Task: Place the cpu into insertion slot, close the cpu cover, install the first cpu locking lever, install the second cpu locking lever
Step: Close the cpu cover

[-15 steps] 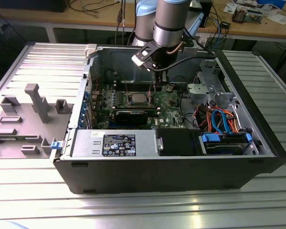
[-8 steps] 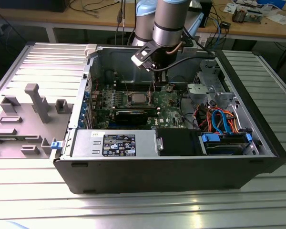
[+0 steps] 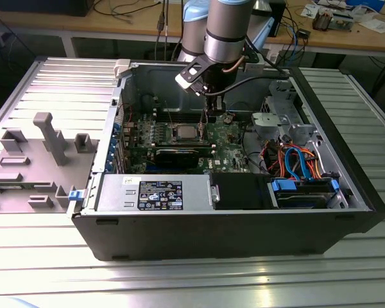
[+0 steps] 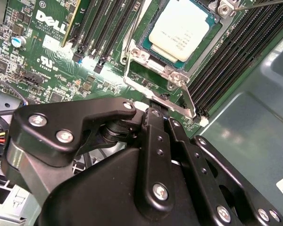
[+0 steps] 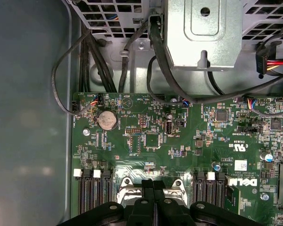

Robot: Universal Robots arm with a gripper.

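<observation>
The cpu (image 4: 178, 29) lies flat in its socket on the green motherboard, its silver-grey top uncovered; the cpu cover (image 4: 142, 55) stands open at the socket's end, by my fingertips. A silvery locking lever (image 4: 187, 95) runs along the socket's side, ending close to my fingertips. My gripper (image 4: 163, 117) is shut, its two black fingers (image 5: 147, 197) pressed together at the socket's edge with nothing visible between them. Whether they touch the lever I cannot tell. In the exterior view the gripper (image 3: 208, 117) hangs inside the open computer case, just at the exterior view's right of the cpu (image 3: 183, 133).
Black memory slots (image 4: 236, 52) flank the socket on both sides. A power supply box (image 3: 155, 192) and a drive bay with blue and orange cables (image 3: 301, 163) fill the case's near side. Black cables (image 5: 85, 61) and a metal bracket (image 5: 203, 33) hang beyond the board's edge.
</observation>
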